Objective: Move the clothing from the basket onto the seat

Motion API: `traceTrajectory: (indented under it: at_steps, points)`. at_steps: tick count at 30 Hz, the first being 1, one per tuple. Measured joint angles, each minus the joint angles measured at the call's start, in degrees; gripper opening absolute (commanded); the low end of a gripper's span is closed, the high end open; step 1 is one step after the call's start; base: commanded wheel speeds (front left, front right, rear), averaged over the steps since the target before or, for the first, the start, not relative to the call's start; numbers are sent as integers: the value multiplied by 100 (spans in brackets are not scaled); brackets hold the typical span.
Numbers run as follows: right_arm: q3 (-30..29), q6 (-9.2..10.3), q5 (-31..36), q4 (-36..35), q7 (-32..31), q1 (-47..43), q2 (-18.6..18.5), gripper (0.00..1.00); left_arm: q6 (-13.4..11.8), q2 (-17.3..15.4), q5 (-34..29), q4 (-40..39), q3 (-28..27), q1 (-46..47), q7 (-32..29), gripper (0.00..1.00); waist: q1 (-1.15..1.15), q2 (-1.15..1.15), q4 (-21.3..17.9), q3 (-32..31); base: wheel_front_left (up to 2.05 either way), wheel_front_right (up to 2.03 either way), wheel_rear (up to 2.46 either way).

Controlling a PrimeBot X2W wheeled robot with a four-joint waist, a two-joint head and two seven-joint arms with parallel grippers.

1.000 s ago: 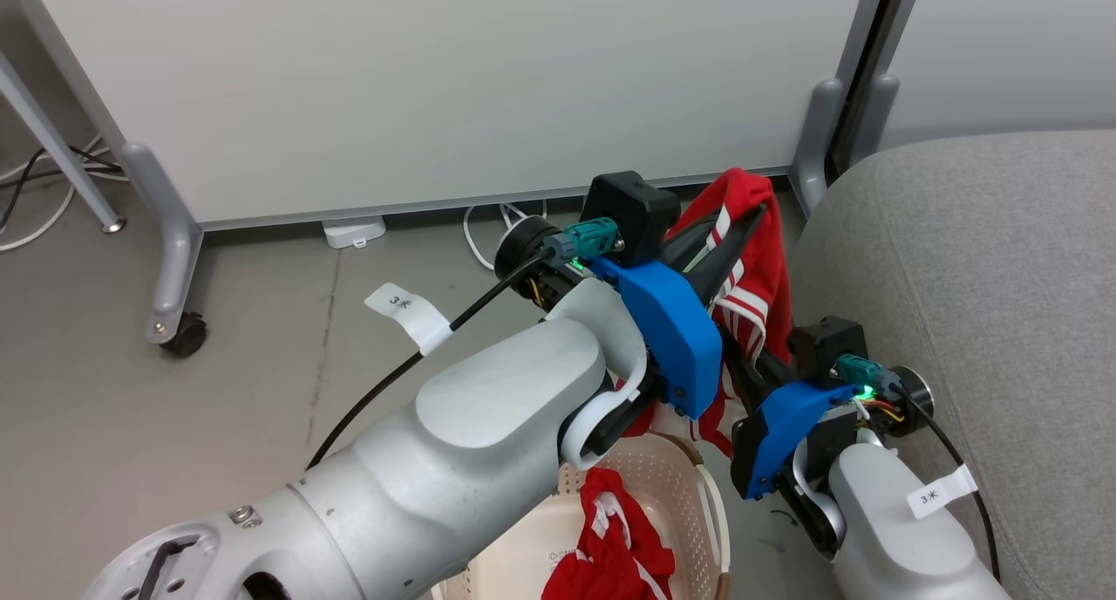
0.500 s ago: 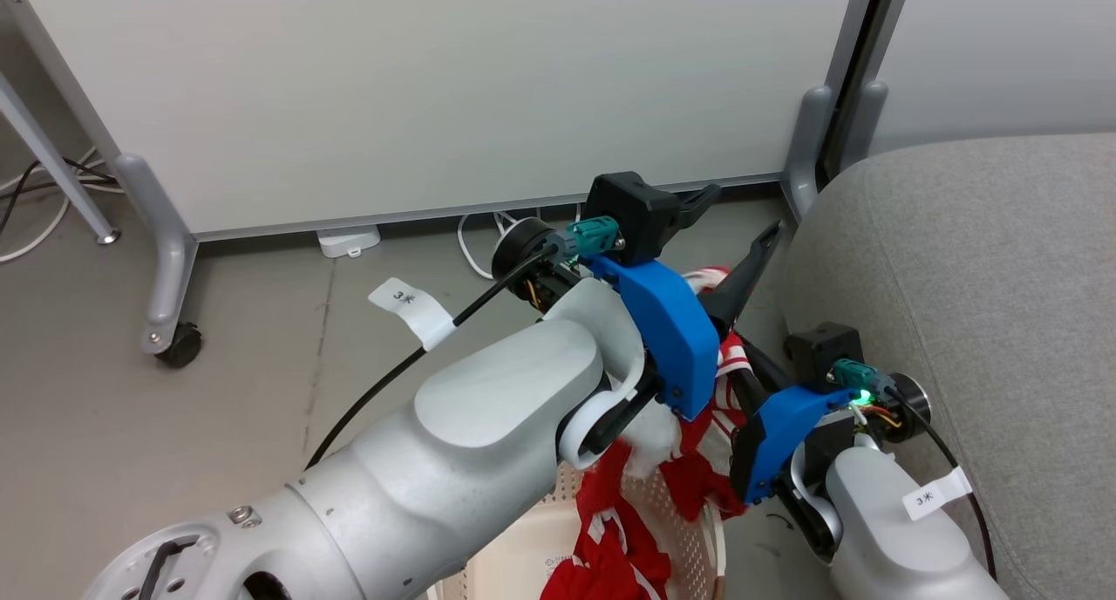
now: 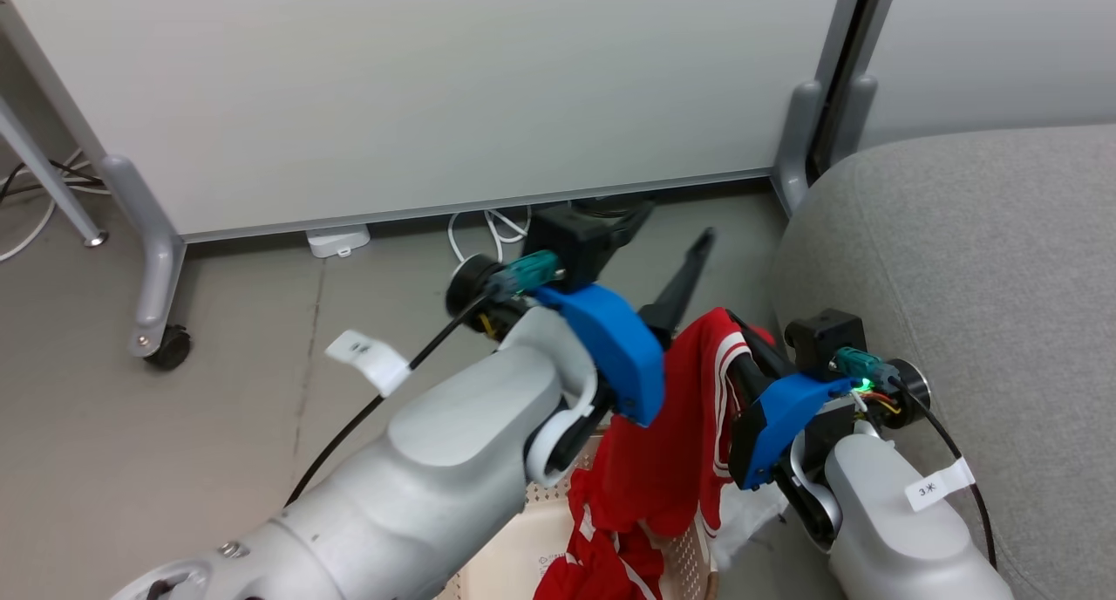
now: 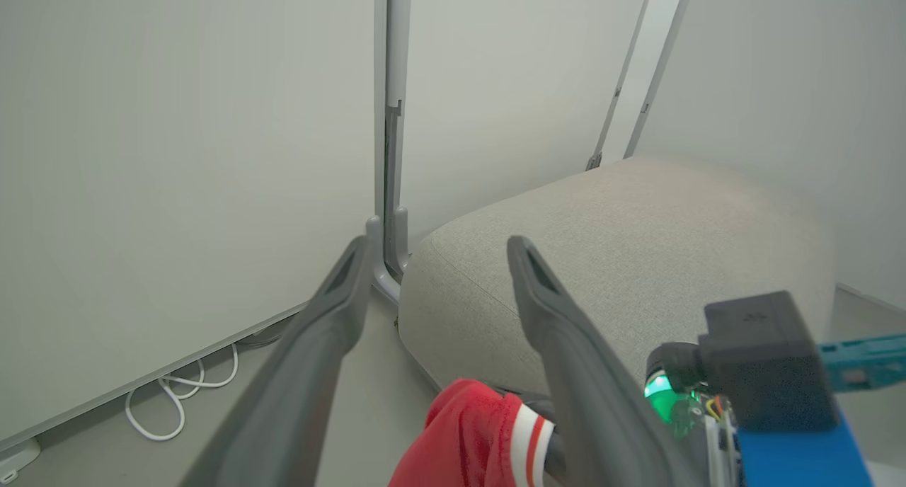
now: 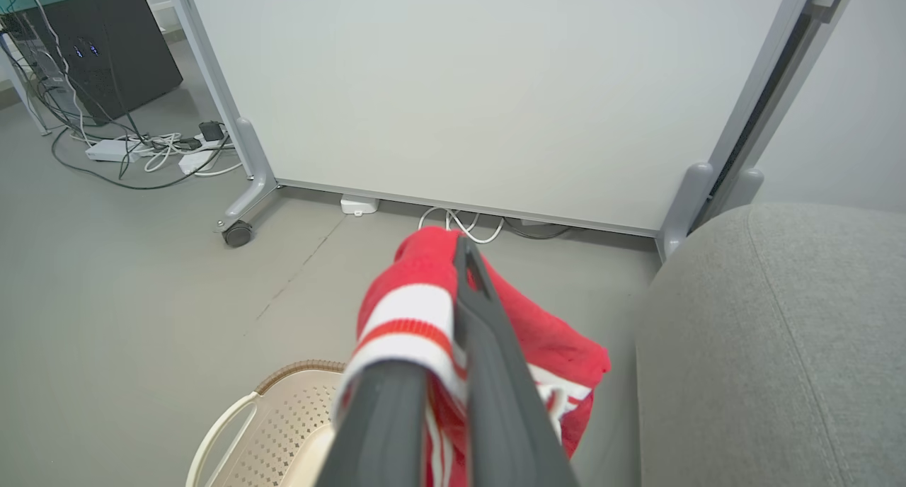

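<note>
A red garment with white stripes [image 3: 676,426] hangs over the basket's right side, and my right gripper [image 3: 748,349] is shut on its upper edge. In the right wrist view the gripper [image 5: 453,289] pinches the red-and-white trim [image 5: 410,310]. My left gripper [image 3: 676,223] stands open above and left of the garment, holding nothing; its fingers [image 4: 340,289] spread apart over the red cloth [image 4: 467,437]. More red clothing [image 3: 602,565] lies in the cream basket [image 3: 514,556], whose rim and handle [image 5: 283,402] show below. The grey seat [image 3: 968,251] is at the right [image 5: 778,331] [image 4: 637,239].
A white partition panel [image 3: 418,85] on grey castor legs [image 3: 157,286] stands behind. White cables [image 3: 488,229] and a small adapter [image 3: 336,240] lie under it. A black box with power strips and cables [image 5: 106,48] sits far left. Grey floor [image 3: 174,426] lies left of the basket.
My left gripper opened and let go of the garment, then drew back left. The garment dropped and now hangs from the right gripper alone. The head camera shifted slightly.
</note>
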State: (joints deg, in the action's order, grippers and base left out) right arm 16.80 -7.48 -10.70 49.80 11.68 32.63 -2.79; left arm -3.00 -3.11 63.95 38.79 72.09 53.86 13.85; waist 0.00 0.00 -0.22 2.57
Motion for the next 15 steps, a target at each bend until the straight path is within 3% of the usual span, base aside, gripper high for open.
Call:
traceTrajectory:
  at_steps: [4,10,15]
  points:
    - [-8,0,-7,-116,24,22,0,0,59,-256,-202,53,-403,-333,104,100,0,0,-112,38,0,0,0]
    - [18,0,-15,-436,-27,57,0,0,-75,-905,-1516,-864,-2026,-1366,120,100,0,0,-370,119,0,0,0]
    - [53,0,-42,-789,-102,59,-1,0,-147,-1062,-2493,-1652,-3272,-2515,121,100,0,0,-669,187,0,0,0]
